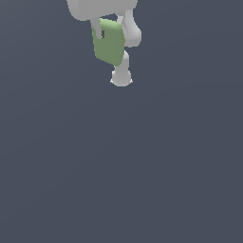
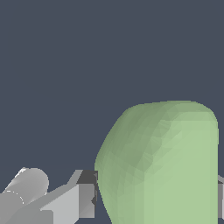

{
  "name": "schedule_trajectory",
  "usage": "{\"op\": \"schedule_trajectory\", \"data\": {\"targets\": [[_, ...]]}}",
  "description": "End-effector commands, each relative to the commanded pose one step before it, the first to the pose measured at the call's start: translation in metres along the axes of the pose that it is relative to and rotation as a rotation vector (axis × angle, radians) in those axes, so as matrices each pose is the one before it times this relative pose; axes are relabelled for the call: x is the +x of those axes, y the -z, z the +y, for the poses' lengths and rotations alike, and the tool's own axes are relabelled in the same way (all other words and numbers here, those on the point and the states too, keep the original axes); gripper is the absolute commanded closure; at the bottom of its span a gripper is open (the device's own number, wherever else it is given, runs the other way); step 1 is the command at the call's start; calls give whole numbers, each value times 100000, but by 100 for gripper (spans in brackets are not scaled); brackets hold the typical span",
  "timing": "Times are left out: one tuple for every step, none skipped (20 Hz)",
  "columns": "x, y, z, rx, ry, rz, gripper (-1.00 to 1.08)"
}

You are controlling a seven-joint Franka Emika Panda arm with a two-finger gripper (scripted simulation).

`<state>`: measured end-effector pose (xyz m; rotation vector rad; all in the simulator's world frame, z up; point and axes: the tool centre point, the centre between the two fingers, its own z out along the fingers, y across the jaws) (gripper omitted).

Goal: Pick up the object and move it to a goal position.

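One block (image 1: 109, 43), light green, matte, rounded wedge shape, smooth edges, faintly faceted surface in wrist view (image 2: 164, 166). Sits at top centre of exterior view, clamped between gripper (image 1: 110, 34) fingers (image 1: 99, 32), held. One arm, white-grey, smooth rounded links, upper part cut by frame edge. Wrist view: one grey finger pad touching block's side, second barely visible at opposite side. Background plain dark slate, untextured.

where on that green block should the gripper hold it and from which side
Across the green block by its two flatter opposite sides, near the middle, coming from behind its broad end. The gripper already has fingers against those sides in the wrist view.
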<state>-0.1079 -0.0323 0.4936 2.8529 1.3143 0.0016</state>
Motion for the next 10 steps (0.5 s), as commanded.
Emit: {"op": "schedule_trajectory", "data": {"targets": [[-104,1373,-295,92,-47,-69,108],[-17,420,-79,0,0,0,108],[-13,368,-67,0,0,0,108],[-25,316,-44,-6,-48,-8,108],[-7,265,-45,0,0,0,108],[-5,214,-35,0,0,0,108],[-3,164,-26,0,0,0,108],[-2,116,-18,0,0,0,108],[-1,69,-11,0,0,0,108],[0,23,-4,0,0,0,108]]}}
